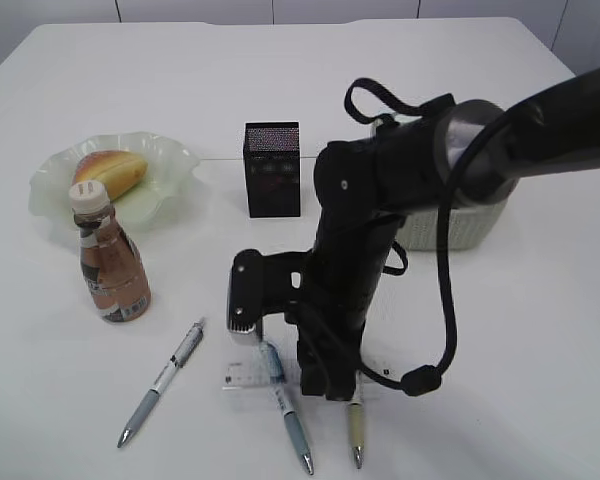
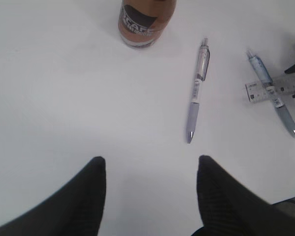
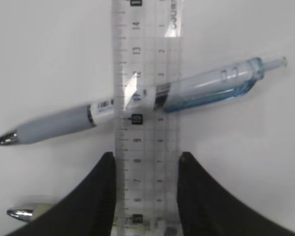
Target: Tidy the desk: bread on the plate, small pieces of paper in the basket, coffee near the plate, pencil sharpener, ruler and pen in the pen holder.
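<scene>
My right gripper (image 3: 146,160) is down on the desk (image 1: 500,380), and its two fingers press against the long edges of the clear ruler (image 3: 146,73), which lies across a light-blue pen (image 3: 187,93). In the exterior view the ruler (image 1: 242,375) pokes out left of the right gripper (image 1: 325,385). My left gripper (image 2: 151,162) hovers open and empty over bare desk, short of a grey-blue pen (image 2: 197,91). The bread (image 1: 110,172) lies on the plate (image 1: 170,160), with the coffee (image 1: 110,265) upright in front of it. Behind stands the pen holder (image 1: 272,170). The pieces of paper and the pencil sharpener are out of view.
The basket (image 1: 460,225) sits at the right, mostly hidden by the right arm. A yellowish pen (image 1: 356,430) lies just right of the right gripper, and its metal tip (image 3: 19,214) shows beside the left finger. A third pen (image 1: 165,380) lies to the left of the ruler.
</scene>
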Robot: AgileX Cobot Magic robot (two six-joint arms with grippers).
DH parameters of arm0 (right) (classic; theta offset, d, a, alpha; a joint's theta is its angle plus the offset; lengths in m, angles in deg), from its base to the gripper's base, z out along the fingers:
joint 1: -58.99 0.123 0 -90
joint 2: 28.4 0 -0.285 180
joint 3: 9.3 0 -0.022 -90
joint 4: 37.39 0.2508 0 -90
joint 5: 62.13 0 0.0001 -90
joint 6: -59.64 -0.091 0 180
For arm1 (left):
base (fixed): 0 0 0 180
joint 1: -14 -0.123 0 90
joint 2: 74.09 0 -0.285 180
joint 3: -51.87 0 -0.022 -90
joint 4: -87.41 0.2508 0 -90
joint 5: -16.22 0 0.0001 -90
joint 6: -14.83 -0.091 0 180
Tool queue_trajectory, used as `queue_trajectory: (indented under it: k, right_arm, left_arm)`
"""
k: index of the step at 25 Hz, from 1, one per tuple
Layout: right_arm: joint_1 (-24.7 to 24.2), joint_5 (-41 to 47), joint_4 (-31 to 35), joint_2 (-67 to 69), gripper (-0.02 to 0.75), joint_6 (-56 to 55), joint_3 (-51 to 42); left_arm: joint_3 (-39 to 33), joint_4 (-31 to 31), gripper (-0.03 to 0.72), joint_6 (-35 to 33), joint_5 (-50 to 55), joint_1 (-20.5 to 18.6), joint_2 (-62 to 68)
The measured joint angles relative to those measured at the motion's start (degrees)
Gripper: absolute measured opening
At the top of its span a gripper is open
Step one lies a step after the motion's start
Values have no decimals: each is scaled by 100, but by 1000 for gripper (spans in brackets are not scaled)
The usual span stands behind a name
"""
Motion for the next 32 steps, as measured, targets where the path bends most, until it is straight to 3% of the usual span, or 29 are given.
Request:
queue_trajectory:
  k: [8,15,25,28,32]
  right_arm:
    - [-591,2,966,-569,271,161,611]
    - [-1288,-565,3446,-685,271,1487,1092]
    - [-1533,-1698,8189,-395,271,4860,1106]
    - [-1533,-1839,8770,-139,271,5393,1163]
    - [-1543,-1886,8908,121,271,5697,1340]
  left_arm:
    - [0,0,433,0,35,0,0]
    - [0,0,433,0,126,0,0]
    - [0,0,433,0,140,0,0]
    - [0,0,433,0,149,0,0]
    - [0,0,433,0,163,0,0]
